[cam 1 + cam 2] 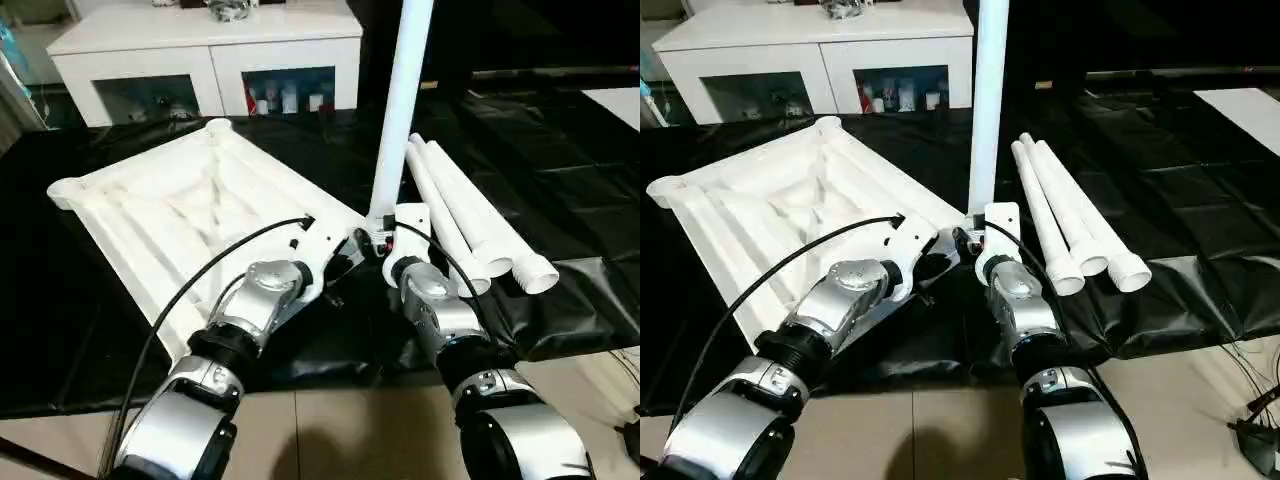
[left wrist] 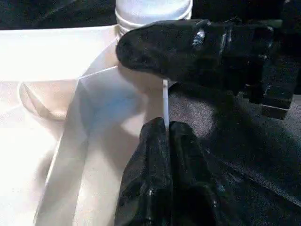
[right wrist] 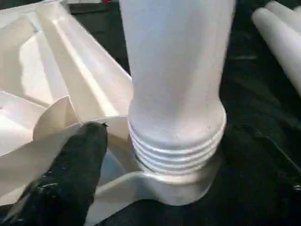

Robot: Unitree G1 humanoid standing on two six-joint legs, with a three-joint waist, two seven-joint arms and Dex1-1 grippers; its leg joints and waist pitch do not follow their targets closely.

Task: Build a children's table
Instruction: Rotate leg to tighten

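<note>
The white table top [image 1: 170, 210] lies underside up on a black sheet, ribs and round corner sockets showing. One white leg [image 1: 400, 110] stands upright in the near right corner socket [image 3: 178, 188], its threaded end seated there. Three more legs [image 1: 470, 220] lie side by side to the right. My left gripper [image 2: 167, 129] is shut on the table top's thin rim next to that socket. My right gripper [image 1: 382, 240] is at the base of the upright leg and open. One of its fingers [image 3: 70, 169] stands apart from the leg.
A white cabinet [image 1: 210, 50] with glass doors stands behind the table top. The black sheet [image 1: 560, 140] covers the work table to the right and back. Tan floor [image 1: 340, 430] shows in front. A black cable [image 1: 200, 280] runs along my left forearm.
</note>
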